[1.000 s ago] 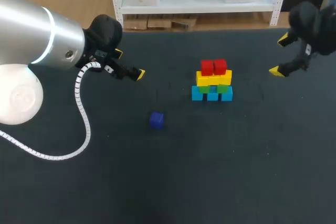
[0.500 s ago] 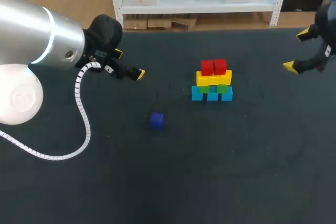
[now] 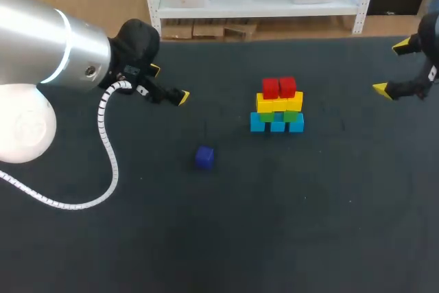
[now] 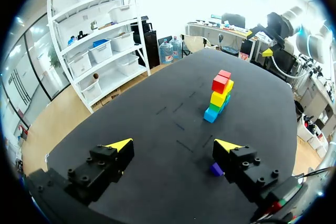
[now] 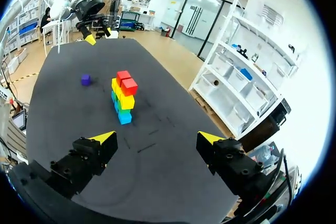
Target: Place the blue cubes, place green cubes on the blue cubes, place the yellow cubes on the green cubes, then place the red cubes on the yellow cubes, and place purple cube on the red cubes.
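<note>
My left gripper [image 4: 173, 145], spread and empty, is nearer the purple cube [image 4: 217, 169], beside 1 finger; right gripper [image 5: 156, 137], spread, is well apart.

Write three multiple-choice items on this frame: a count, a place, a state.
1. How many small red cubes top the stack of coloured cubes? A one, B two, C four.
2. Where is the small purple cube? A on the red cubes, B touching the stack, C alone on the black table.
3. The right gripper is: A open and empty, B shut on a cube, C shut on nothing.
Key: B, two red tops sit side by side; C, it lies apart from the stack; A, its yellow tips stand wide apart, nothing between.
</note>
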`<action>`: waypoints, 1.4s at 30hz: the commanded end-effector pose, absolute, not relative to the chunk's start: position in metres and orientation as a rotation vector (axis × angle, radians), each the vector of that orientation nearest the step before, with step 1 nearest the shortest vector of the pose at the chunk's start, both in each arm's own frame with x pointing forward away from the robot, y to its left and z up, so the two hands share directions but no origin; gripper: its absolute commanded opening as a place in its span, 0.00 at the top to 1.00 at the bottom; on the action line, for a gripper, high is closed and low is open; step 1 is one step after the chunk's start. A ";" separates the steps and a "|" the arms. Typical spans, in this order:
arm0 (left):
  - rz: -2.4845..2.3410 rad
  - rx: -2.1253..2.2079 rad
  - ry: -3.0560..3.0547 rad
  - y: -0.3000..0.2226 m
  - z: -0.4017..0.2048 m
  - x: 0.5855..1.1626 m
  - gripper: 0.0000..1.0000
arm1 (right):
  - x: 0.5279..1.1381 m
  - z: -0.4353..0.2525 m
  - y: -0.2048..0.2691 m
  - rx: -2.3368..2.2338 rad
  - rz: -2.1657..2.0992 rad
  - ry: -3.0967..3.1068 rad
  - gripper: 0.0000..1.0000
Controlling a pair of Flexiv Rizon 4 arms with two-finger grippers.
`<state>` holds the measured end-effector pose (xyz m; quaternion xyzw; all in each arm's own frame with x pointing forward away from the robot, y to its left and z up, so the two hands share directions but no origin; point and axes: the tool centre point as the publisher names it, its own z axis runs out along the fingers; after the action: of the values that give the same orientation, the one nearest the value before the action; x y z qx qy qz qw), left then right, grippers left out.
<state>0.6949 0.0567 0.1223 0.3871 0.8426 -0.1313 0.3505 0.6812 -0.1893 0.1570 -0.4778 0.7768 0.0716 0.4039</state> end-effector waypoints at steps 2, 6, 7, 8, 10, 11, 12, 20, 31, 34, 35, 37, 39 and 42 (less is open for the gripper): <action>-0.350 1.007 2.176 0.059 0.122 0.695 0.00 | 0.680 0.157 -0.187 -1.200 0.164 1.965 0.00; -0.350 1.007 2.176 0.059 0.122 0.695 0.00 | 0.680 0.157 -0.187 -1.200 0.164 1.965 0.00; -0.350 1.007 2.176 0.059 0.122 0.695 0.00 | 0.680 0.157 -0.187 -1.200 0.164 1.965 0.00; -0.350 1.007 2.176 0.059 0.122 0.695 0.00 | 0.680 0.157 -0.187 -1.200 0.164 1.965 0.00; -0.350 1.007 2.176 0.059 0.122 0.695 0.00 | 0.680 0.157 -0.187 -1.200 0.164 1.965 0.00; -0.350 1.007 2.176 0.059 0.122 0.695 0.00 | 0.680 0.157 -0.187 -1.200 0.164 1.965 0.00; -0.350 1.007 2.176 0.059 0.122 0.695 0.00 | 0.680 0.157 -0.187 -1.200 0.164 1.965 0.00; -0.190 1.061 2.187 0.052 0.142 0.703 0.00 | 0.680 0.157 -0.187 -1.200 0.164 1.965 0.00; -0.001 1.192 2.253 0.029 0.144 0.696 0.00 | 0.680 0.157 -0.187 -1.200 0.164 1.965 0.00; 0.017 1.204 2.281 0.026 0.140 0.694 0.00 | 0.680 0.157 -0.187 -1.200 0.164 1.965 0.00; 0.023 1.219 2.287 0.025 0.139 0.692 0.00 | 0.680 0.157 -0.187 -1.200 0.164 1.965 0.00; 0.033 1.269 2.275 0.022 0.136 0.686 0.00 | 0.680 0.157 -0.187 -1.200 0.164 1.965 0.00; 0.042 1.344 2.268 0.021 0.131 0.679 0.00 | 0.680 0.157 -0.187 -1.200 0.164 1.965 0.00; 0.052 1.521 2.185 0.019 0.122 0.663 0.00 | 0.680 0.157 -0.187 -1.200 0.164 1.965 0.00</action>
<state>0.6684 0.0208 0.1219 0.5195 0.8174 0.0177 0.2482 0.6809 -0.1891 0.1572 -0.4772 0.7771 0.0694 0.4043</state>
